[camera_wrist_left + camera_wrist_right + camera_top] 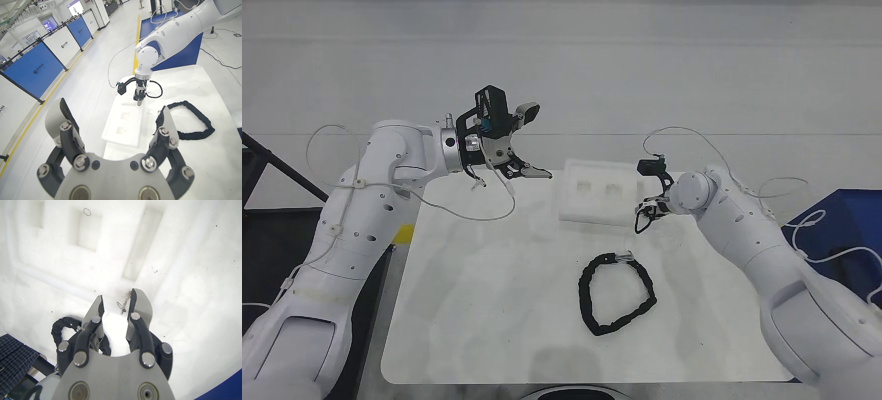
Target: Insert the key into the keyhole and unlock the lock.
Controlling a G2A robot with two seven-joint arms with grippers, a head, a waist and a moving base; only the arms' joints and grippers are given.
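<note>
Right gripper (pixel 117 295) is partly open over the foam tray (pixel 56 262). One thin key (pixel 123 306) lies between its fingers; whether they touch is unclear. Left gripper (pixel 113 106) is open and empty. One chain lock (pixel 614 295) lies on the table (pixel 482 320), its keyhole indistinct.

Printed lettering beside a round logo is carried on the barrier panels in the left wrist view: in dark print on the blue panel (pixel 36 72), and on the white panel (pixel 64 45) behind it. Part of a further word is seen on the near white panel (pixel 2 109). A small white tag (pixel 149 92) is located beside the right gripper (pixel 139 103); its print cannot be read.
</note>
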